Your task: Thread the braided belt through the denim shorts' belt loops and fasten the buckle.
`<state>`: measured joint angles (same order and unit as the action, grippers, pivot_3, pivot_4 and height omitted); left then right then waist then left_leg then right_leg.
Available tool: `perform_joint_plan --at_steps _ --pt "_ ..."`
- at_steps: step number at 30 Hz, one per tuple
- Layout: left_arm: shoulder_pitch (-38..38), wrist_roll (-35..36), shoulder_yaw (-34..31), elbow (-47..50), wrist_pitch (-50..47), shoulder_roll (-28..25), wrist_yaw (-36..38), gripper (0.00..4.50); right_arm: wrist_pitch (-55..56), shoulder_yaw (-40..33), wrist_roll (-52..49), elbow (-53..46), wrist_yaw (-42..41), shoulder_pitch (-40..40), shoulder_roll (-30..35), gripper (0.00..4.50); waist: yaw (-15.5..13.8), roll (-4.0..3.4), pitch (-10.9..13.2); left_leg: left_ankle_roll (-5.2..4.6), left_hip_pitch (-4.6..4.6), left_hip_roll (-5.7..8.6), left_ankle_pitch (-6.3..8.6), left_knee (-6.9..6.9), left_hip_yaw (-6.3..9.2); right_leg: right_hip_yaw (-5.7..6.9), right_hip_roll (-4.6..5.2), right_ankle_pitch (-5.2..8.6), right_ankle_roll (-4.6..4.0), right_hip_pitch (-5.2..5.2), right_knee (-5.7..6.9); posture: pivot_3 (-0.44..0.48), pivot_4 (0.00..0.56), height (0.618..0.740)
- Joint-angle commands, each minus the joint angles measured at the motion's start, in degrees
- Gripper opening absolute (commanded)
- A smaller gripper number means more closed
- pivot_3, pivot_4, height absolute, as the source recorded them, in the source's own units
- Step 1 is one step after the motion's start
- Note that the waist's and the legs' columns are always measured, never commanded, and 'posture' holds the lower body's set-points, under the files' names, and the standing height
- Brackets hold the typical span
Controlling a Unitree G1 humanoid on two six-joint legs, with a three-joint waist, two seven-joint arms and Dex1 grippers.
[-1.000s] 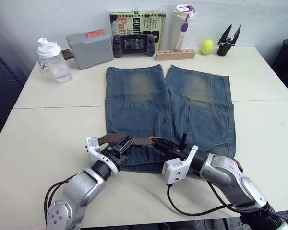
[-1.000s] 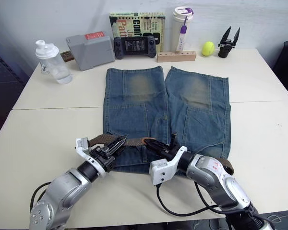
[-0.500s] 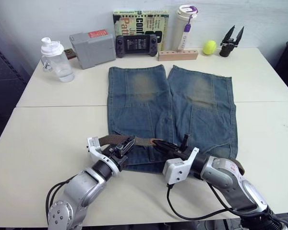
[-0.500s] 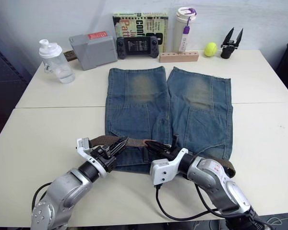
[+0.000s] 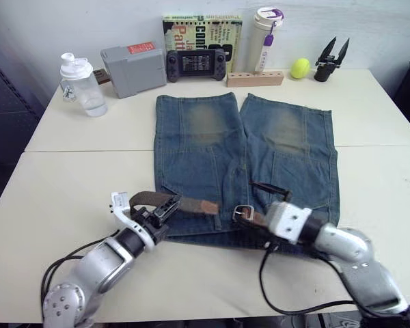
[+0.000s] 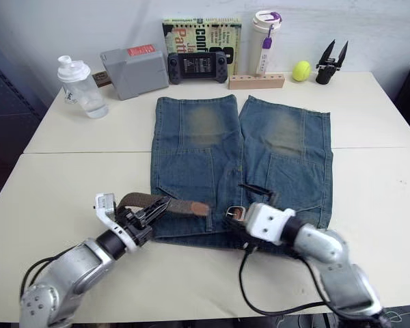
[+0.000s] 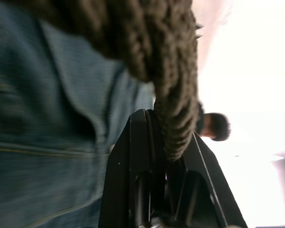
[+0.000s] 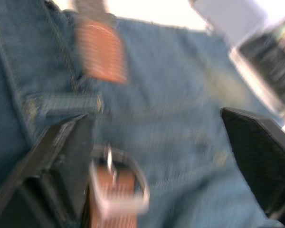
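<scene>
The denim shorts [image 5: 212, 137] lie flat on the table, waistband toward me. My left gripper [image 5: 165, 208] is shut on the braided belt [image 5: 150, 199] at the left end of the waistband; the left wrist view shows the woven strap [image 7: 175, 95] pinched between its fingers [image 7: 142, 156]. The belt's smooth brown tip [image 5: 206, 206] rests on the waistband. A little to its right lies the buckle [image 5: 243, 213]. My right gripper [image 5: 250, 212] is open around the buckle [image 8: 118, 187], with one finger [image 8: 52, 166] on each side. A belt loop [image 8: 66, 102] sits between tip and buckle.
Along the table's far edge stand a clear bottle [image 5: 82, 85], a grey box [image 5: 131, 61], a game controller [image 5: 196, 63], a book [image 5: 201, 27], a tumbler [image 5: 263, 34], a wooden block [image 5: 254, 78], a yellow ball [image 5: 300, 67] and a spare black gripper [image 5: 328, 58].
My right gripper has opened and moved to the right, letting go of the belt's brown tip. My left gripper has shifted left with the belt, so a gap shows between tip and buckle.
</scene>
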<state>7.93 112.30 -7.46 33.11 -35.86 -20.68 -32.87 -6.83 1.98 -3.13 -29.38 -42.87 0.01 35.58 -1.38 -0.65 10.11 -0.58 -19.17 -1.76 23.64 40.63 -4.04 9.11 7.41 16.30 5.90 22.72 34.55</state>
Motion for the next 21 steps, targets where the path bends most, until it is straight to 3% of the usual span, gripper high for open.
perform_joint_plan --at_steps 1,4,8,21 --pt "0.5 0.7 -1.6 0.8 -2.0 -4.4 3.0 0.0 -13.2 -7.5 -18.5 -6.0 -6.0 1.5 3.3 4.47 -0.2 -0.03 0.0 0.0 -0.02 -0.01 0.0 0.0 0.11 -0.02 0.01 0.0 -0.01 -0.03 -0.01 0.0 0.15 0.731" --pt "-0.3 0.7 -1.0 -0.3 -2.9 -7.9 3.6 0.0 -22.5 -11.5 -29.1 -6.8 -8.2 0.6 6.5 4.47 -0.1 -0.1 0.1 0.0 -0.01 -0.01 0.0 -0.01 0.18 -0.07 0.0 0.02 -0.04 -0.06 0.0 0.0 0.15 0.731" --pt "-1.5 -0.4 0.3 -0.4 -3.2 -10.3 4.0 0.0 -27.8 -13.4 -34.6 -6.7 -8.3 -1.0 8.9 4.47 -0.1 -0.1 0.1 0.0 0.0 0.01 0.0 -0.01 0.18 -0.08 0.01 0.02 -0.04 -0.07 -0.02 0.0 0.15 0.731" --pt "-4.8 -7.5 3.5 -3.0 -3.9 -12.0 5.4 0.0 -31.1 -13.8 -38.1 -8.5 -3.4 -2.9 8.8 4.47 -0.2 -0.11 0.1 0.0 -0.02 0.05 0.0 -0.04 0.16 -0.04 0.01 0.0 0.0 -0.07 -0.05 0.0 0.15 0.731"
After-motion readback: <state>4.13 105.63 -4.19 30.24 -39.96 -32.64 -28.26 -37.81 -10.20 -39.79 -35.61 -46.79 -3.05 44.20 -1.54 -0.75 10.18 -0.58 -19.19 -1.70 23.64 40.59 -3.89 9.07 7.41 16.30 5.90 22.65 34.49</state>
